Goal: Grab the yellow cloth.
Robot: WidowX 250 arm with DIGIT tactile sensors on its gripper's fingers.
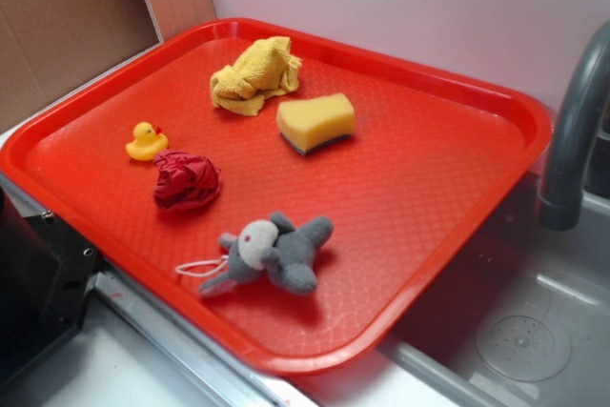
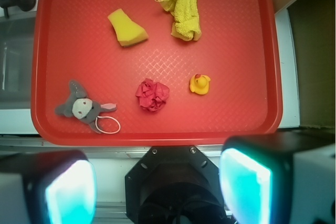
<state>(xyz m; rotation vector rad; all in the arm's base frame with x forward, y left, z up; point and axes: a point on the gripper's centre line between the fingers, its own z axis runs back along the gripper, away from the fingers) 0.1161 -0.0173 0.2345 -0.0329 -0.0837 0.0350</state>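
The yellow cloth (image 1: 255, 74) lies bunched with folds at the far side of the red tray (image 1: 429, 169). In the wrist view the cloth (image 2: 185, 11) is at the upper middle of the tray (image 2: 236, 51). My gripper (image 2: 157, 187) is open and empty, its two cyan-lit pads (image 2: 71, 192) wide apart. It hangs high above, back over the near tray edge and the black robot base (image 2: 173, 182), far from the cloth. The gripper does not show in the exterior view.
On the tray lie a yellow sponge (image 1: 316, 122) beside the cloth, a small rubber duck (image 1: 146, 141), a crumpled red cloth (image 1: 187, 180) and a grey plush toy (image 1: 274, 253). A grey faucet (image 1: 572, 140) and sink (image 1: 524, 331) are at the right. Cardboard (image 1: 67, 16) stands at the back left.
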